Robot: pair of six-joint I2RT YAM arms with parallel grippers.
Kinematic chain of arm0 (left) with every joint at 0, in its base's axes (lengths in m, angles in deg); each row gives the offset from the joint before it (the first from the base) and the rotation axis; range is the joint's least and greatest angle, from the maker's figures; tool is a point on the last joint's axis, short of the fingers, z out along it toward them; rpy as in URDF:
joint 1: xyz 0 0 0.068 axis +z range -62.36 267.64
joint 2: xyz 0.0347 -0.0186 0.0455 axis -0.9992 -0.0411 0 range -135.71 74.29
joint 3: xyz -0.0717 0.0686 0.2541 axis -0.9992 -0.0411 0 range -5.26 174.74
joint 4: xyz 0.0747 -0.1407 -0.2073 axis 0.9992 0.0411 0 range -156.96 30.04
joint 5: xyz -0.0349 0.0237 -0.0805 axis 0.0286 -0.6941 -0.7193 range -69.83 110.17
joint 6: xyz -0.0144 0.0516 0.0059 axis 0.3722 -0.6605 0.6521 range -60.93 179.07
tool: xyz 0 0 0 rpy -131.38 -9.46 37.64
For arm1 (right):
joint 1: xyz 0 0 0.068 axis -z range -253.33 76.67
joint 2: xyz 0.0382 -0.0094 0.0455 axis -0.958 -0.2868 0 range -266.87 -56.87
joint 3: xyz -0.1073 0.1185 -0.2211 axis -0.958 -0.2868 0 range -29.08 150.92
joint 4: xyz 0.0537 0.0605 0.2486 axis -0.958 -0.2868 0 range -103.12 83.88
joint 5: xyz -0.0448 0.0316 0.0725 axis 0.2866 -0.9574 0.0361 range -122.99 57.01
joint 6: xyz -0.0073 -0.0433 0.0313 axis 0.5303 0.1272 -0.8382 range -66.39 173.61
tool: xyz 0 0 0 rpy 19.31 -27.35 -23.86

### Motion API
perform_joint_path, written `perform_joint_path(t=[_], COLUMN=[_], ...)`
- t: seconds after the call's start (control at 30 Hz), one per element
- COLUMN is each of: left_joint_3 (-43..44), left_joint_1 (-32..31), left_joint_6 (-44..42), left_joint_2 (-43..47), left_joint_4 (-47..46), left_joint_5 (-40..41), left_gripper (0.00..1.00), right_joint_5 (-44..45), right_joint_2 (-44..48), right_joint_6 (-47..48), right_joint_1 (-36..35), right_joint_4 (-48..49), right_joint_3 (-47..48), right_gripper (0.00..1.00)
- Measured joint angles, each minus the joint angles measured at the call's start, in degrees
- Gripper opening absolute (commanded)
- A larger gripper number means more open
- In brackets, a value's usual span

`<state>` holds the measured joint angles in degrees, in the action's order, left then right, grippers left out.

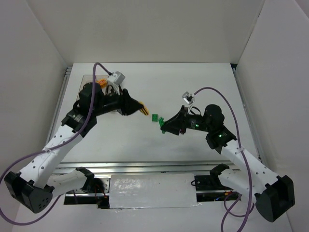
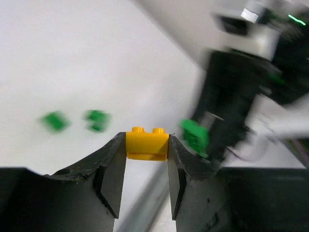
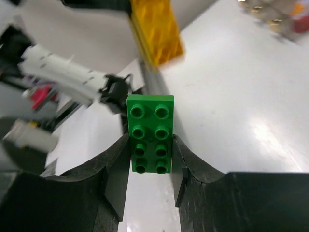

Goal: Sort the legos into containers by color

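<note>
Two grippers, each closed on one lego, meet over the middle of the table (image 1: pixel 207 77); positions are given relative to the loose green lego (image 1: pixel 155 117) lying flat there.

(a) Left gripper (image 1: pixel 143 109): just to the left of the loose green lego and above the table. In the left wrist view, the left gripper (image 2: pixel 147 147) has its fingers drawn in onto the two long sides of a yellow lego (image 2: pixel 147 144). The brick sits at the very fingertips, with two of its studs showing, and the fingers touch it on both sides.

(b) Right gripper (image 1: pixel 165 126): just to the right of the loose green lego, on its near side. In the right wrist view, the right gripper (image 3: pixel 150 145) has its fingers pressed against the long sides of a long green lego (image 3: pixel 150 133). That brick is two studs wide and four long. Its stud face is toward the camera, and its far half projects beyond the fingertips.

(c) The two held bricks are near each other but apart, with the loose green lego between them.

(d) The left wrist view shows two blurred green pieces (image 2: pixel 54 121) (image 2: pixel 96 120) on the table. It cannot be told which of them is the landmark.

(e) Containers (image 1: pixel 86 79): clear bins, well apart from the loose green lego at the far left and partly hidden behind the left arm. An orange-yellow piece (image 1: pixel 102 83) shows there, but its compartment cannot be told.
</note>
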<state>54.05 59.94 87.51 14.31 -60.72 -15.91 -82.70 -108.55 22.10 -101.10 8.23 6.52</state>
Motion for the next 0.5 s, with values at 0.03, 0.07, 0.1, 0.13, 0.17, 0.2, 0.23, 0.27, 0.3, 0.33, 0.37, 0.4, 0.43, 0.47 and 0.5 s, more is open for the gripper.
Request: perform_joint_path(t=[0.03, 0.07, 0.1, 0.13, 0.17, 0.2, 0.23, 0.27, 0.3, 0.33, 0.37, 0.4, 0.43, 0.47, 0.5], left_joint_3=[3.3, 6.1, 8.3, 10.4, 12.5, 14.4, 16.3, 18.7, 21.2, 24.1, 27.0, 29.7, 32.5, 34.0, 37.0], left_joint_1=[0.6, 1.7, 3.7, 6.0, 9.0, 12.6, 15.2, 18.3, 20.6, 22.5, 24.1, 25.0, 25.6, 25.7, 25.8], left_joint_6=[-1.8, -3.3, -4.6, -5.6, -6.3, -7.4, -8.0, -9.0, -9.9, -10.6, -11.9, -13.4, -15.2, -16.1, -18.6], left_joint_2=[-1.2, -2.4, -4.0, -5.5, -7.6, -10.7, -13.4, -17.1, -21.0, -24.9, -29.0, -32.9, -36.4, -38.4, -42.4], left_joint_4=[3.7, 7.0, 9.2, 11.3, 13.2, 14.8, 16.1, 17.4, 18.7, 20.3, 20.9, 21.6, 22.4, 22.5, 22.8], left_joint_5=[7.2, 12.7, 17.4, 21.7, 26.3, 30.8, 34.6, 38.8, 41.7, 44.3, 47.1, 49.5, 51.5, 52.5, 54.1], left_gripper=[0.0, 0.0, 0.0, 0.0, 0.0, 0.0, 0.0, 0.0, 0.0, 0.0, 0.0, 0.0, 0.0, 0.0, 0.0], right_joint_5=[2.8, 5.5, 7.9, 10.1, 11.7, 12.8, 13.6, 14.2, 14.7, 14.9, 15.0, 15.0, 15.0, 14.8, 14.6], right_joint_2=[0.6, 1.2, 1.7, 2.3, 2.7, 3.1, 3.4, 3.7, 4.1, 4.4, 4.8, 5.3, 5.7, 6.1, 6.3], right_joint_6=[0.4, 0.7, 0.9, 1.0, 1.0, 1.1, 1.2, 1.4, 1.4, 1.4, 1.4, 1.4, 1.4, 1.4, 1.5], right_joint_1=[0.2, 0.4, 0.6, 0.7, 0.8, 0.9, 0.9, 1.0, 1.0, 1.0, 1.0, 1.0, 1.0, 1.0, 1.0], right_joint_4=[-1.9, -3.7, -5.5, -6.9, -7.9, -8.8, -9.7, -10.5, -11.1, -11.6, -12.0, -12.2, -12.3, -12.4, -12.4], right_joint_3=[0.1, 0.1, 0.1, 0.1, 0.1, 0.1, 0.1, 0.1, 0.0, 0.0, 0.0, -0.1, -0.3, -0.5, -0.7], right_gripper=[0.0, 0.0, 0.0, 0.0, 0.0, 0.0, 0.0, 0.0, 0.0, 0.0, 0.0, 0.0, 0.0, 0.0, 0.0])
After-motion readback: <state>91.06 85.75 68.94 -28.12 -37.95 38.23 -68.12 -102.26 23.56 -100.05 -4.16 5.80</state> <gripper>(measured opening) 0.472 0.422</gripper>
